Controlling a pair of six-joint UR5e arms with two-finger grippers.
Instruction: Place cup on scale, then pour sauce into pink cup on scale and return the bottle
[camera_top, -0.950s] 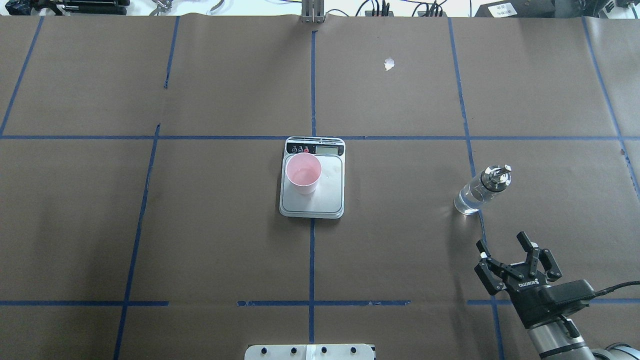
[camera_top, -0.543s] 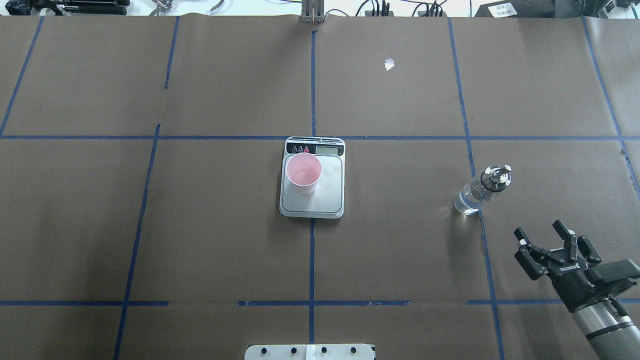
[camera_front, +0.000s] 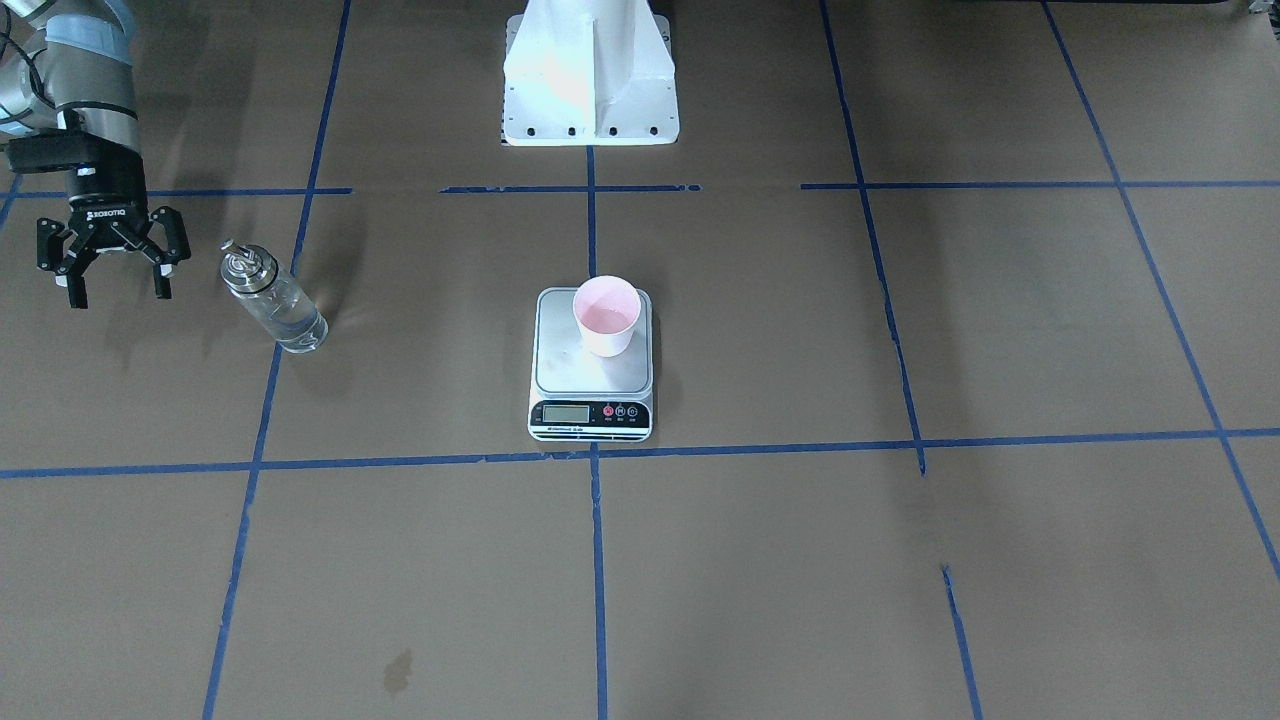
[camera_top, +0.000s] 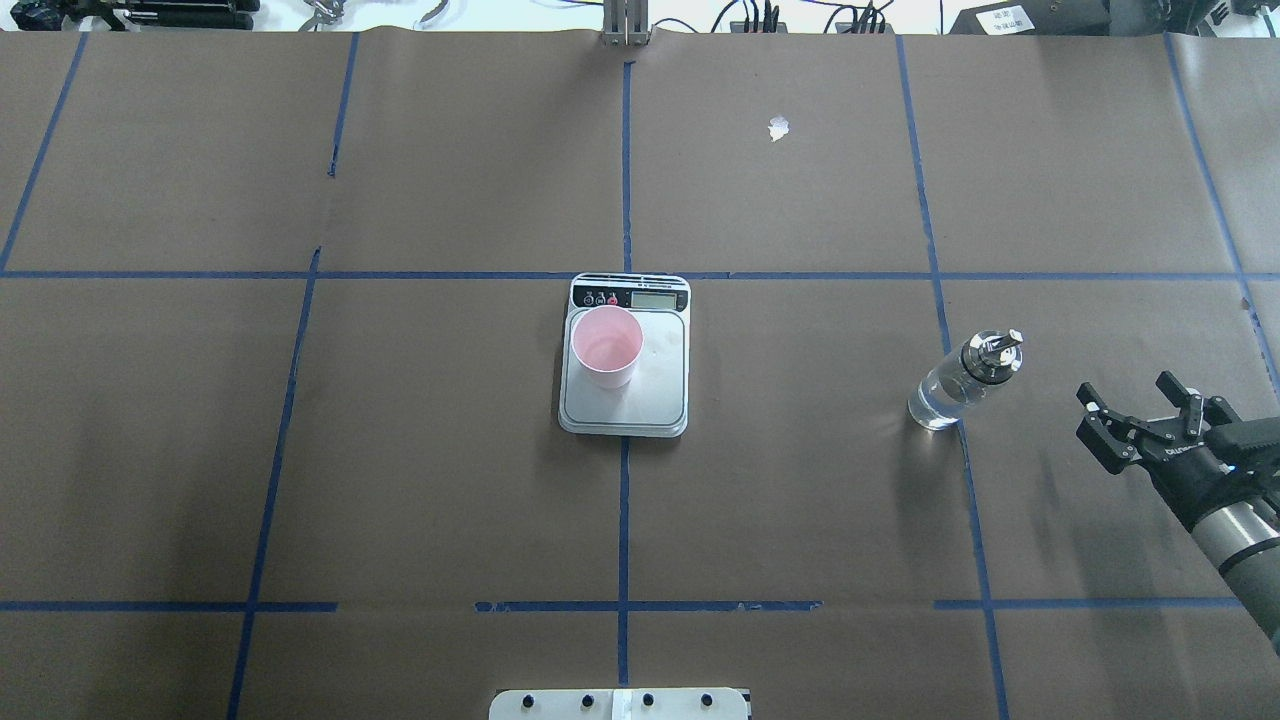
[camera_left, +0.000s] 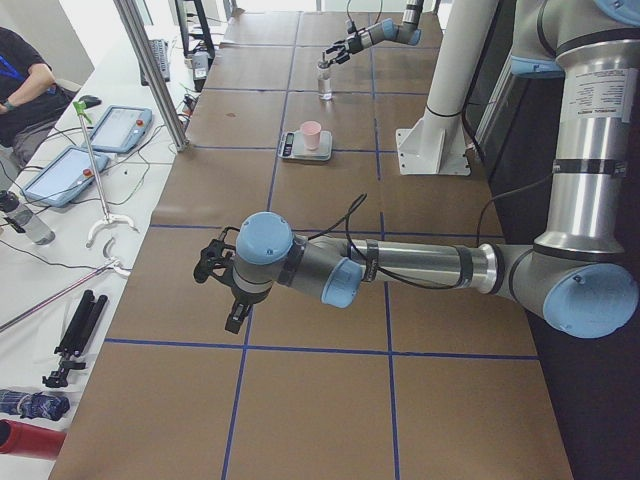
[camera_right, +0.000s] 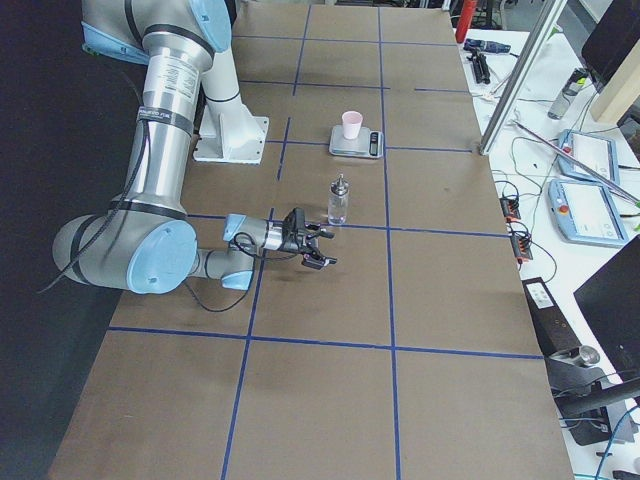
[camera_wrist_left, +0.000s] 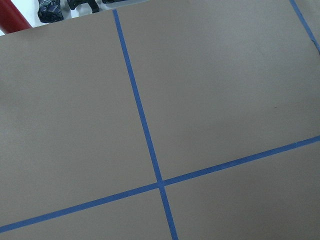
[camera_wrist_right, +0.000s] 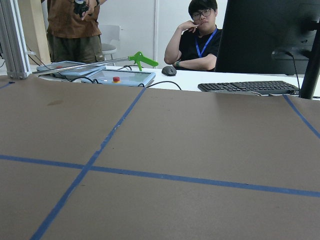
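The pale pink cup (camera_top: 606, 345) stands upright on the left part of the scale (camera_top: 662, 385), at the table's middle; both also show in the front view, cup (camera_front: 606, 312) on scale (camera_front: 560, 362). The clear glass bottle (camera_top: 950, 385) with a metal spout stands upright on the table to the right, holding clear liquid; it also shows in the front view (camera_front: 275, 300). My right gripper (camera_top: 1125, 388) is open and empty, to the right of the bottle and apart from it (camera_front: 115, 290). My left gripper (camera_left: 215, 268) shows only in the exterior left view, far from these things; I cannot tell its state.
The white robot base (camera_front: 590, 80) stands at the robot's edge of the table. A small stain marks the paper at the far side, right of the middle. Operators and tablets (camera_left: 118, 128) are beyond the far edge.
My right gripper has moved to the right and away from the near edge, ending beside the bottle's right, still open. Bottle, cup and scale have not moved.
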